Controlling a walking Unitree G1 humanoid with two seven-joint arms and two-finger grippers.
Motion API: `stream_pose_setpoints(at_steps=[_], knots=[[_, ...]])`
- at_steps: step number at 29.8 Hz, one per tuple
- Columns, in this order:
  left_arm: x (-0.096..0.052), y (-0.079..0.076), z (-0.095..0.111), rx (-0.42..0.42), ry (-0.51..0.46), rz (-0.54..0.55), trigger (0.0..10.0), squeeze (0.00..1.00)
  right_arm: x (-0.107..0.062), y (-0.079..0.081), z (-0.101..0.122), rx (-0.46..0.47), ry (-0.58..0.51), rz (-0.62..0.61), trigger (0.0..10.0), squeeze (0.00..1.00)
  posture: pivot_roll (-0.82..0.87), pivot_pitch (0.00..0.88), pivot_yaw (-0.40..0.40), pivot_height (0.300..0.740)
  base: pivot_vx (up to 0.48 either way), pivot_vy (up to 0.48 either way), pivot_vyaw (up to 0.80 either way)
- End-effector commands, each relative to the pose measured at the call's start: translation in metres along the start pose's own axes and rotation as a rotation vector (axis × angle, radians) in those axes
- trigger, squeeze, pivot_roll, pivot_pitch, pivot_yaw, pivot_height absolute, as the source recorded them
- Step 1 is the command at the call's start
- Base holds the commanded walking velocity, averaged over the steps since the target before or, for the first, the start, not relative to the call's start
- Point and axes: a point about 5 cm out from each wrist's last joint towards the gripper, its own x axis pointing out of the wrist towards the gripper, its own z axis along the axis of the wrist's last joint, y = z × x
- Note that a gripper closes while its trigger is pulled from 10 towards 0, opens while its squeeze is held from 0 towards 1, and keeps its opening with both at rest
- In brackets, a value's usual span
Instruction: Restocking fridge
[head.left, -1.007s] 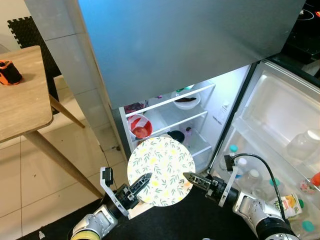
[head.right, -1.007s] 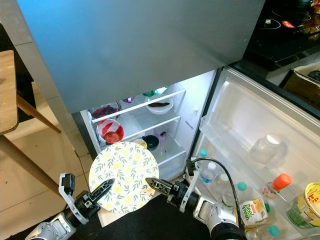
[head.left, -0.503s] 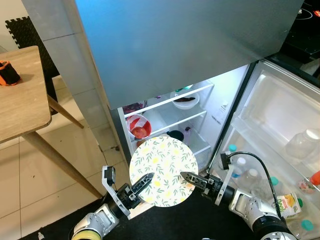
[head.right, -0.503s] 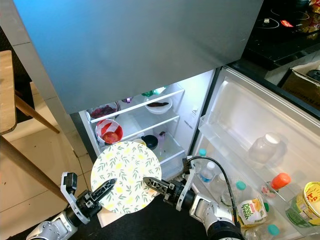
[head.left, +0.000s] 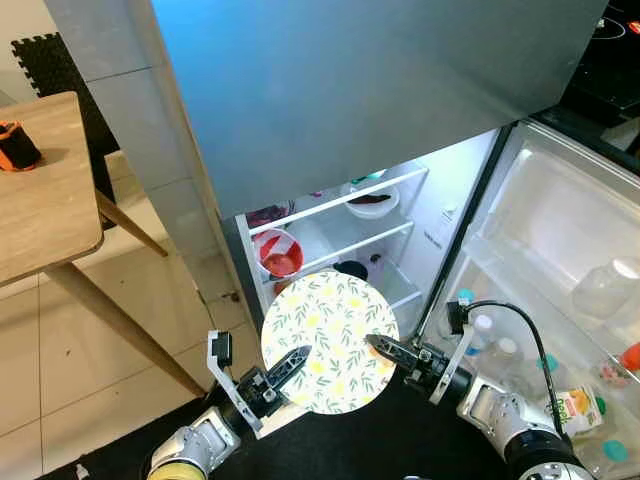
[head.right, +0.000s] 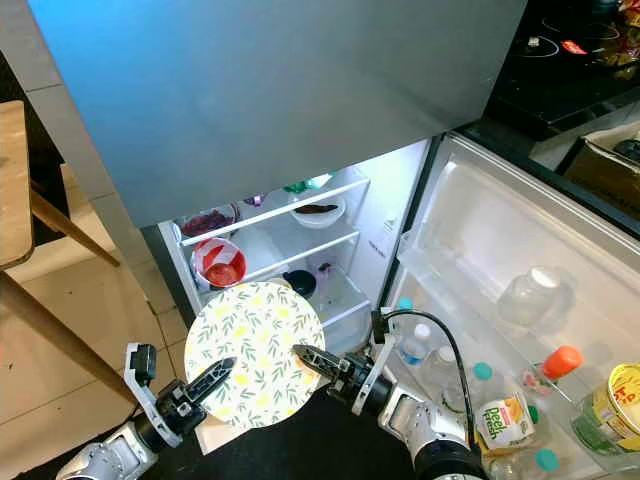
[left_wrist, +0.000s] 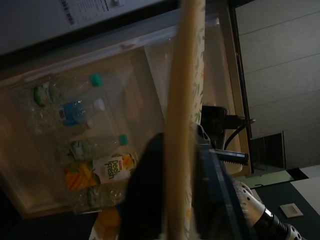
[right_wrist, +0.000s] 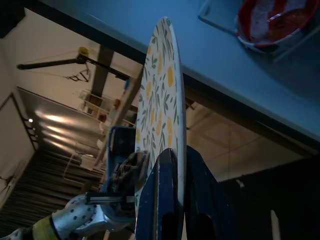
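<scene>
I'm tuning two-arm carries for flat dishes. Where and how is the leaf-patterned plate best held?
By its thin rim at opposite edges, as here: the left pincer from the robot's left, the right pincer from its right, each pinching the rim. The plate is a wide, flat disc without handles.

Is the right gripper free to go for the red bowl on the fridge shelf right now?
Probably not: the right gripper and left gripper both pinch the round leaf-patterned plate, which sits before the red bowl.
</scene>
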Motion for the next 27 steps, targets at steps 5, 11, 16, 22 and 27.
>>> stream_pose_setpoints(at_steps=[5,11,16,22,27], knots=[[0.002,0.0,-0.001,-0.008,-0.005,-0.009,10.0,1.0,-0.004,-0.004,0.007,-0.02,-0.023,-0.045,0.0,0.0,-0.02,0.032,-0.008,0.74,0.0,0.0,0.0],[-0.005,0.002,-0.003,-0.022,-0.01,0.001,10.0,1.0,-0.007,-0.006,0.018,-0.006,-0.119,-0.07,0.0,0.0,-0.02,0.032,-0.008,0.74,0.0,0.0,0.0],[-0.017,0.005,-0.006,-0.047,-0.021,0.031,10.0,1.0,-0.009,-0.004,0.028,0.026,-0.208,-0.038,0.0,0.0,-0.02,0.032,-0.007,0.74,0.0,0.0,0.0],[-0.034,0.013,-0.012,-0.067,-0.042,0.129,10.0,1.0,-0.014,-0.008,0.043,0.02,-0.338,-0.099,0.0,0.0,-0.02,0.032,-0.007,0.74,0.0,0.0,0.0],[-0.047,0.026,-0.015,-0.032,-0.067,0.329,10.0,1.0,-0.016,-0.019,0.043,-0.045,-0.315,-0.266,0.0,0.0,-0.01,0.039,-0.005,0.74,0.0,0.0,0.0]])
